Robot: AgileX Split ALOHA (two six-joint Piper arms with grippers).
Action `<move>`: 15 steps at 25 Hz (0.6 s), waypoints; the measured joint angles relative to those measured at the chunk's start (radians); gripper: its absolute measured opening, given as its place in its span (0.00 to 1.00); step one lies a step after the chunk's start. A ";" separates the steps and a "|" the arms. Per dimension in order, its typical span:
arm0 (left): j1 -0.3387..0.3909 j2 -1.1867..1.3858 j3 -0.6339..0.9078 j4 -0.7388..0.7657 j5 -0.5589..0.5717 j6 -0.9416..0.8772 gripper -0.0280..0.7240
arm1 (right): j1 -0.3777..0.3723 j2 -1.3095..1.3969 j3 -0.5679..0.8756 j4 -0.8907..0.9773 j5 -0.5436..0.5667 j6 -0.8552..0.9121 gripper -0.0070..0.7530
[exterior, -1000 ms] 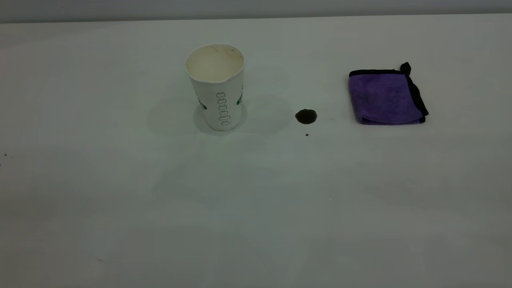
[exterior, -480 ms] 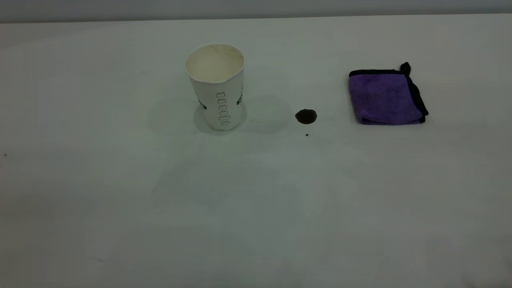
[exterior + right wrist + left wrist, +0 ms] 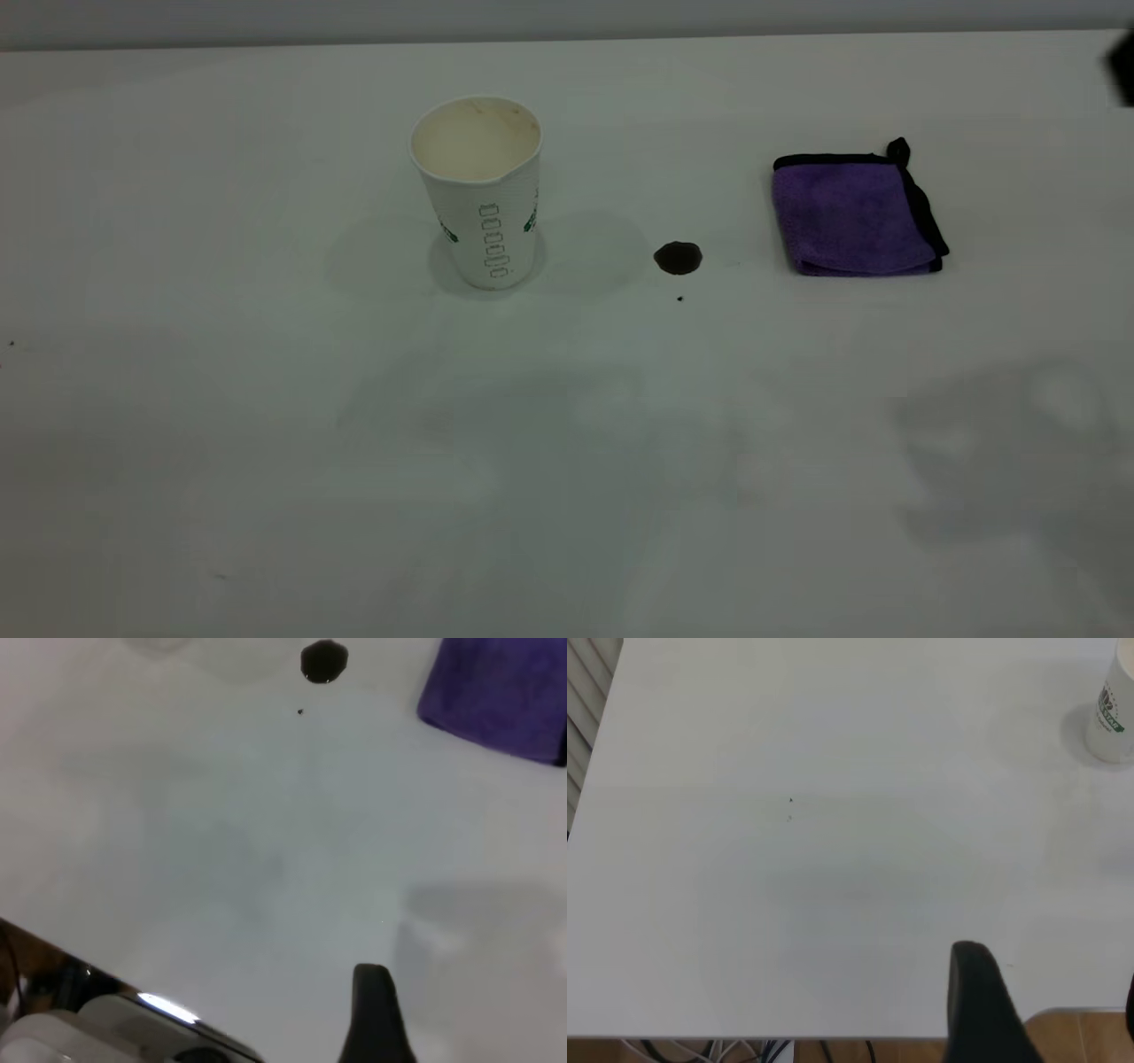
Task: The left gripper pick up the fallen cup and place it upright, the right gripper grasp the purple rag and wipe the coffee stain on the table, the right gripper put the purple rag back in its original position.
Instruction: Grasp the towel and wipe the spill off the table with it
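The cup (image 3: 479,190) is standing upright on the table (image 3: 266,443), mouth up, with its cream inside showing. The stain (image 3: 678,258) is lying to the right of the cup, well apart from it, with a tiny dark speck (image 3: 679,299) just below it in the exterior view. The rag (image 3: 855,215) is lying folded and flat further right, beyond the stain and not touching it, its black loop pointing to the far side.

In the left wrist view, one black finger (image 3: 979,1001) of the left gripper is showing over the near table edge, far from the cup (image 3: 1114,713). This claw is partly open.

In the right wrist view, one black finger (image 3: 374,1014) of the right gripper is hanging above bare tabletop, well short of the stain (image 3: 323,661) and the rag (image 3: 500,695). This claw is open. A dark shape (image 3: 1122,66) is showing at the right edge of the exterior view; it cannot be identified.
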 joint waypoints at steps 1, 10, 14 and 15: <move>0.000 0.000 0.000 0.000 0.000 0.000 0.62 | 0.019 0.056 -0.021 -0.002 -0.018 -0.004 0.78; 0.000 0.000 0.000 0.000 0.000 0.000 0.62 | 0.137 0.519 -0.252 -0.164 -0.135 0.109 0.78; 0.000 0.000 0.000 0.000 0.000 0.000 0.62 | 0.137 0.710 -0.408 -0.280 -0.094 0.239 0.78; 0.000 0.000 0.000 0.000 0.000 0.000 0.62 | 0.137 0.752 -0.444 -0.296 -0.079 0.250 0.78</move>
